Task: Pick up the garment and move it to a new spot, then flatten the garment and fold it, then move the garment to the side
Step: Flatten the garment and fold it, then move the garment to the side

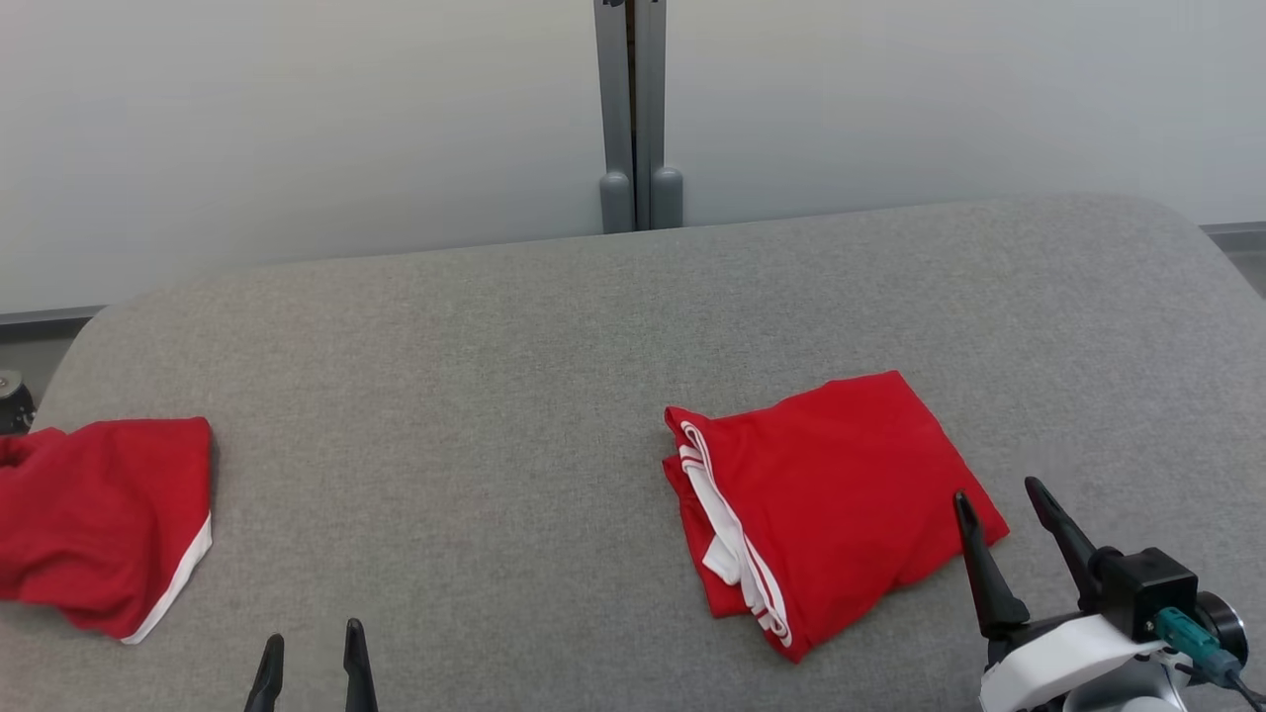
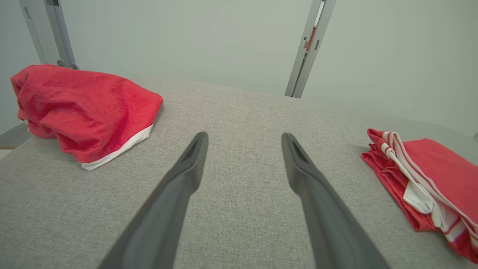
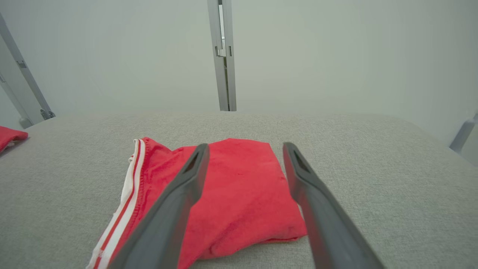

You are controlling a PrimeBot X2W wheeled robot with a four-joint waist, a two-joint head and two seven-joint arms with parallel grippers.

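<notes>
A: Where's the folded red garment [image 1: 831, 485]?
B: Flat on the grey worktop [image 1: 475, 376], right side; right tool [image 1: 995, 489] at its near corner, spread wide, empty; left tool [image 1: 315, 631] spread too.

Red garment [image 1: 841, 485] with white stripes, grey table [image 1: 495, 396]

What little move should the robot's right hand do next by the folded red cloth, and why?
Probably move the right hand in, towards the folded red garment with white stripes. It lies folded towards the right of the grey fabric table, and the hand is open at its corner, holding nothing.
</notes>
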